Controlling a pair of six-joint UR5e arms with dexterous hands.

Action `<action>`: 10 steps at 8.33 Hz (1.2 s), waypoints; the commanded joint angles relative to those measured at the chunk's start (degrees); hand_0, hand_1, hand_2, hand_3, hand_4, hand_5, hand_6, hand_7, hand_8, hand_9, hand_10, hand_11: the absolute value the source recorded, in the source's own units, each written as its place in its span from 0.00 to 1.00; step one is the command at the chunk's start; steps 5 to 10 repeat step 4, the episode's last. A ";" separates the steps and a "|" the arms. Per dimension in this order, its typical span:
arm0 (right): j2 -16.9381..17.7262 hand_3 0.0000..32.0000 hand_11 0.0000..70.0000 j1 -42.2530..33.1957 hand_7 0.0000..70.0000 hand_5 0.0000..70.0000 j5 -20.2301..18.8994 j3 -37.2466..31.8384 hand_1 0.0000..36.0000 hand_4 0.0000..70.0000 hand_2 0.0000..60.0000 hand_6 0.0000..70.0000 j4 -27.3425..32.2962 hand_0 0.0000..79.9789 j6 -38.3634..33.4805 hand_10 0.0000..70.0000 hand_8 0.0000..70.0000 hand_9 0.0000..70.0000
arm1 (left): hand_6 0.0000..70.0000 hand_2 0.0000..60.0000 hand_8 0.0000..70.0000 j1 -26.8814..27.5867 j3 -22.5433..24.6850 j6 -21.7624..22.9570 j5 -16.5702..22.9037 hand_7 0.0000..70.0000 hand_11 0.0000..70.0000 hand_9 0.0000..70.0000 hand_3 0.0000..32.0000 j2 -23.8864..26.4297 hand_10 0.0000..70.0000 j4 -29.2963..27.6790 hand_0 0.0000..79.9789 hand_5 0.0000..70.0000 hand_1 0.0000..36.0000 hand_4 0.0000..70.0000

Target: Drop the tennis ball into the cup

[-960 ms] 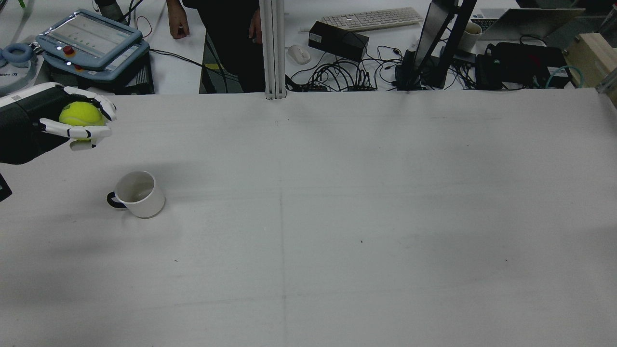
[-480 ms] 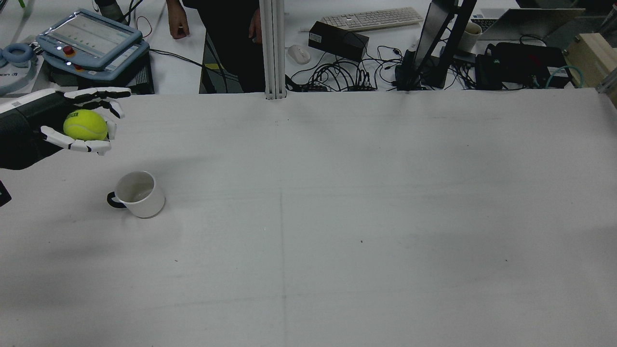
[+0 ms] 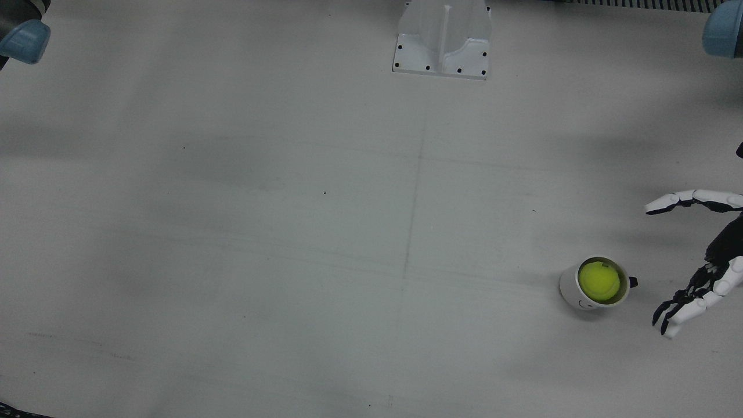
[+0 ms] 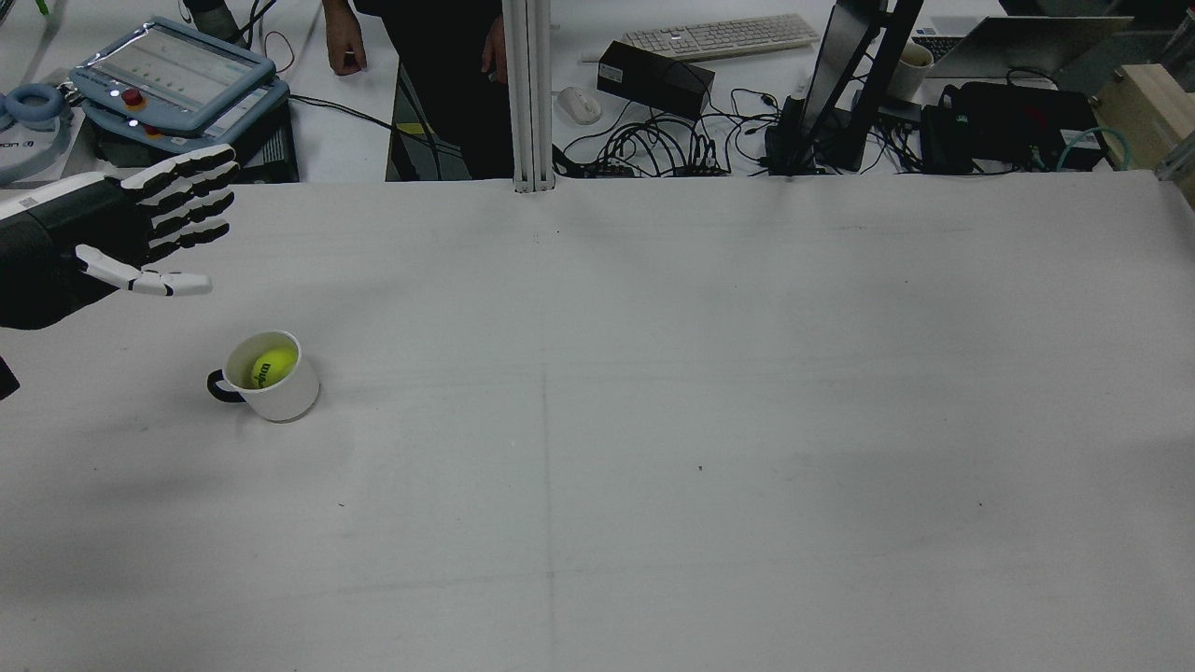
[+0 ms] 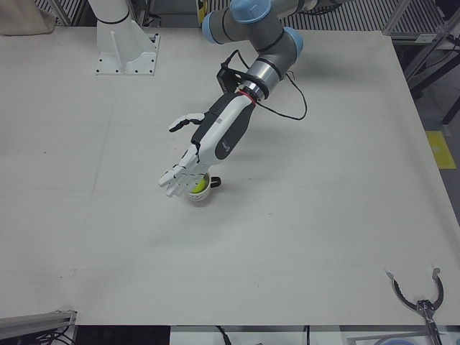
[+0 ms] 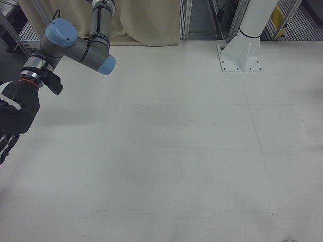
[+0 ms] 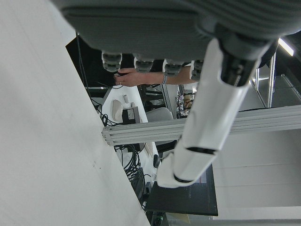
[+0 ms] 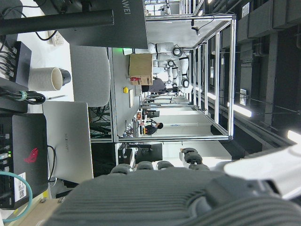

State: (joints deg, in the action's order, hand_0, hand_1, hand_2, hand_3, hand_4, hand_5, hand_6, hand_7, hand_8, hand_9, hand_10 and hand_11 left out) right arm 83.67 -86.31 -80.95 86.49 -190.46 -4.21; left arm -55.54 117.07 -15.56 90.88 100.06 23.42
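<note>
The yellow tennis ball lies inside the white cup, which stands upright on the table with its black handle towards the left arm. Both also show in the front view, ball in cup, and in the left-front view, ball in cup. My left hand is open and empty, fingers spread, held above the table just beyond the cup; it also shows in the front view and the left-front view. My right hand hangs at the table's far side, fingers stretched out, holding nothing.
A teach pendant, an aluminium post, cables and a keyboard lie beyond the table's far edge. An arm pedestal stands at the table's rear. A metal tool lies near one front corner.
My left hand opened its fingers and let go of the tennis ball. The ball fell and now lies in the cup. The cup has not moved.
</note>
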 commanded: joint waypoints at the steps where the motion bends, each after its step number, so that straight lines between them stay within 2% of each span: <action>1: 0.00 0.00 0.00 0.00 0.00 0.00 0.00 0.00 0.00 0.00 0.00 0.00 0.00 0.00 -0.01 0.00 0.00 0.00 | 0.07 0.50 0.06 0.00 0.00 0.00 0.00 0.02 0.18 0.08 0.00 -1.01 0.09 -1.10 0.99 0.17 1.00 0.03; 3: 0.00 0.00 0.00 0.00 0.00 0.00 0.00 0.00 0.00 0.00 0.00 0.00 0.00 0.00 0.08 0.00 0.00 0.00 | 0.07 0.52 0.06 -0.18 0.00 0.00 0.35 0.02 0.18 0.07 0.00 -1.44 0.09 -2.06 1.00 0.17 1.00 0.04; 4: 0.00 0.00 0.00 0.00 0.00 0.00 0.00 0.00 0.00 0.00 0.00 0.00 0.00 0.00 0.08 0.00 0.00 0.00 | 0.07 0.53 0.05 -3.57 -0.09 -0.17 0.61 0.02 0.19 0.06 0.00 -1.36 0.09 -1.98 1.00 0.17 1.00 0.04; 10: 0.00 0.00 0.00 0.00 0.00 0.00 0.00 0.00 0.00 0.00 0.00 0.00 0.00 0.00 0.08 0.00 0.00 0.00 | 0.07 0.53 0.05 -3.57 -0.09 -0.17 0.61 0.02 0.19 0.06 0.00 -1.36 0.09 -1.98 1.00 0.17 1.00 0.04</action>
